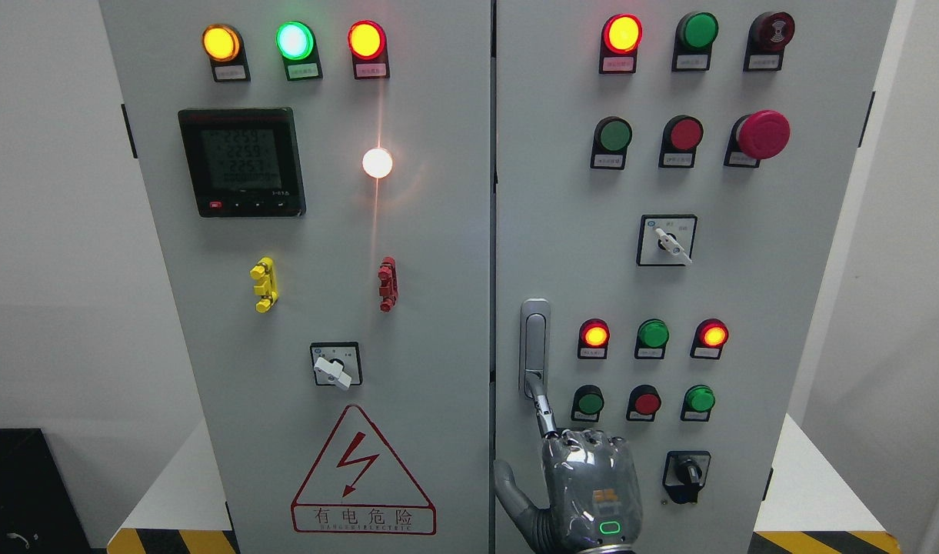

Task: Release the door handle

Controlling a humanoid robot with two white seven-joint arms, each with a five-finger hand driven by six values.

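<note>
Door handle: a slim metal door handle (534, 346) stands upright on the left edge of the cabinet's right door (746, 308), its long axis vertical, lower end pointing down toward the hand.
Hand: one robot hand (584, 481) rises from the bottom edge, right of the middle; it belongs to the right arm. Back of the hand faces the camera.
Fingers: index finger (544, 408) stretched up, tip touching the handle's lower end; the others curled at the knuckles, thumb out to the left. Nothing is grasped.
Left door: three lamps along the top, yellow, green, red; one digital meter (242, 161); one white glowing lamp (377, 162); one rotary switch; one high-voltage warning triangle (361, 477).
Right door: two rotary switches, one red mushroom button (761, 135).
</note>
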